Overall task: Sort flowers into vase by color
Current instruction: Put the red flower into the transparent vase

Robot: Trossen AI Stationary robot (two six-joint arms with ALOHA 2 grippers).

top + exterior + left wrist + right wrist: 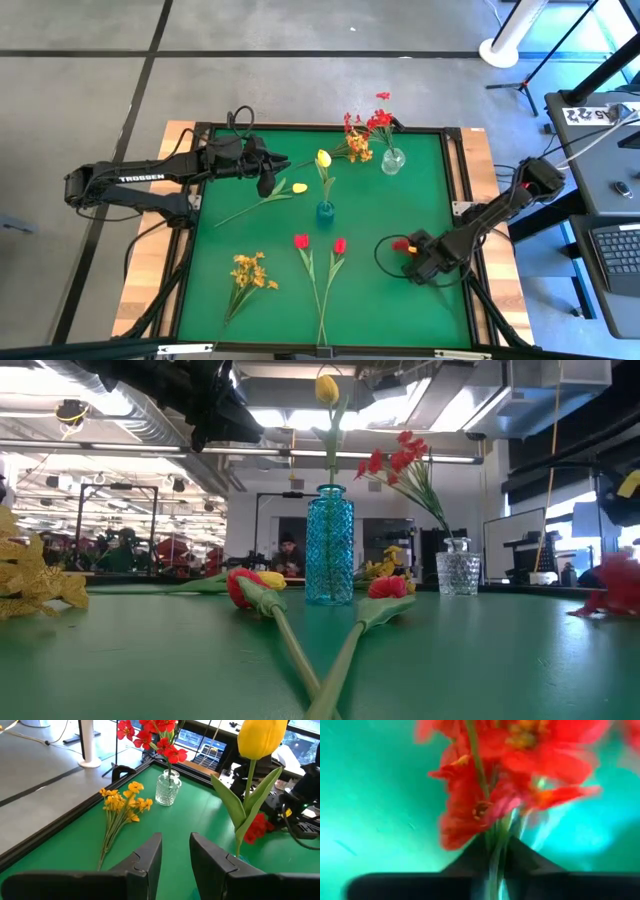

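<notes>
The right wrist view shows the right gripper (497, 852) pinched on the red spray's (490, 785) stem, blossoms just beyond its fingertips. Farther off, the high view has the left gripper (268, 182) empty, slightly parted, near the yellow tulip (298, 187).

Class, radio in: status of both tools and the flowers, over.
Left tool open, empty, beside blue vase. Right tool shut on red spray. Two red tulips still lying on mat.
</notes>
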